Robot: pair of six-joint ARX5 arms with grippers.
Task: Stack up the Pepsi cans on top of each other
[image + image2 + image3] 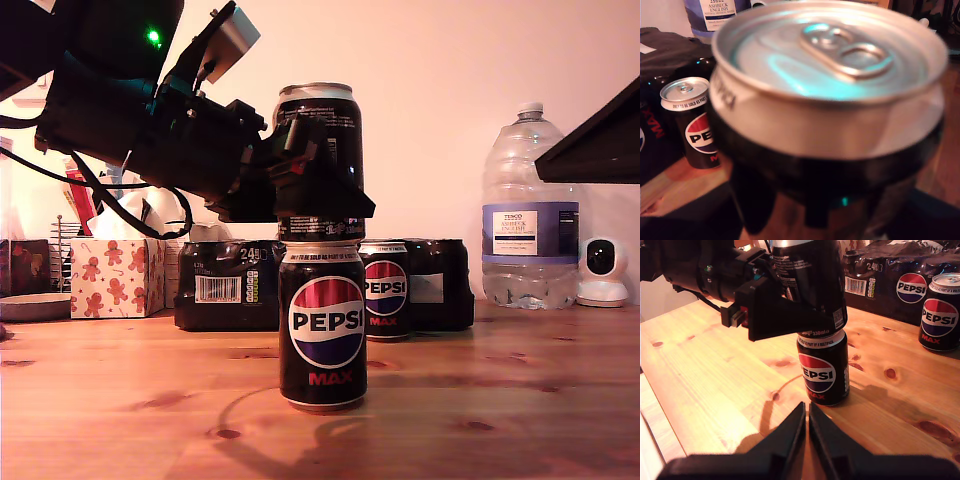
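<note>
One Pepsi can stands upright on the wooden table, its logo facing the exterior camera. A second Pepsi can is directly above it, its base meeting the lower can's rim. My first gripper is shut on this upper can, reaching in from the exterior view's left. The can's silver lid fills the first wrist view. A third Pepsi can stands behind the stack. My second gripper is shut on nothing, low over the table in front of the stack.
A black shrink-wrapped multipack sits behind the cans. A large clear water bottle and a small white camera stand at the exterior view's back right. A gingerbread-print box is at its back left.
</note>
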